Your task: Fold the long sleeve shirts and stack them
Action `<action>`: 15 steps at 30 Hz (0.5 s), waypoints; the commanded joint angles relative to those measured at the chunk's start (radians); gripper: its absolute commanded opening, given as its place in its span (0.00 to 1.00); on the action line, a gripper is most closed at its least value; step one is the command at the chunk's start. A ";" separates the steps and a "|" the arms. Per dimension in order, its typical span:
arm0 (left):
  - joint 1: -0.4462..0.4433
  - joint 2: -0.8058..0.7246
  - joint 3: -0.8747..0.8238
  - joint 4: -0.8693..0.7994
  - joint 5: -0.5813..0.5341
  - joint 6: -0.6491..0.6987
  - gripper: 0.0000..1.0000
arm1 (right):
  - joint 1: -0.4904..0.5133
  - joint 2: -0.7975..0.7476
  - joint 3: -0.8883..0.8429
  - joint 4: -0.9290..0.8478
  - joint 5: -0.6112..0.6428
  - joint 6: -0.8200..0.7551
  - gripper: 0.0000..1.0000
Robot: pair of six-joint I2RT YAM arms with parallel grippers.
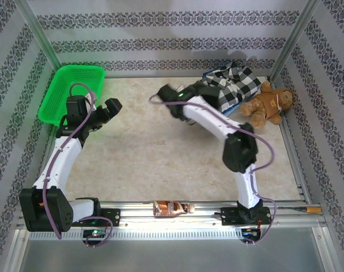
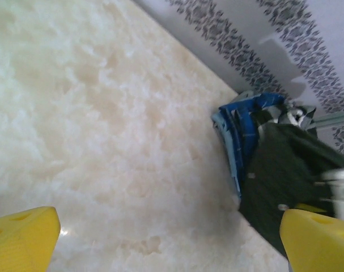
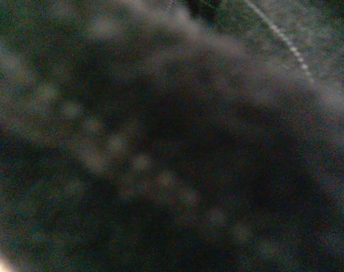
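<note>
Patterned wallpaper closes in a pale marbled table (image 1: 132,147). Heaped in its far right corner lie the checked flannel shirt (image 1: 237,85), a blue garment (image 2: 245,122) and the dark charcoal shirt (image 2: 285,170), whose cloth trails from the heap toward the far middle. The right gripper (image 1: 167,97) sits closed at that trailing end, seemingly pinching the dark cloth pressed up against its wrist camera. The left gripper (image 1: 106,112) hangs spread wide near the far left corner, with the shirt off to its right, so the right arm is nearer.
</note>
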 commanded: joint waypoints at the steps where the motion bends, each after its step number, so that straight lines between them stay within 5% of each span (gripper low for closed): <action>1: 0.013 -0.001 -0.056 -0.031 0.040 -0.011 1.00 | 0.135 0.176 -0.015 -0.023 -0.055 0.083 0.00; 6: 0.013 -0.024 -0.120 -0.033 0.030 -0.003 1.00 | 0.242 0.319 0.132 -0.107 -0.192 0.180 0.01; 11: 0.013 -0.015 -0.145 -0.004 0.060 -0.036 1.00 | 0.284 0.314 0.167 -0.089 -0.416 0.245 0.43; 15: 0.012 -0.013 -0.122 -0.019 0.047 -0.049 1.00 | 0.287 0.222 0.169 -0.067 -0.659 0.303 0.66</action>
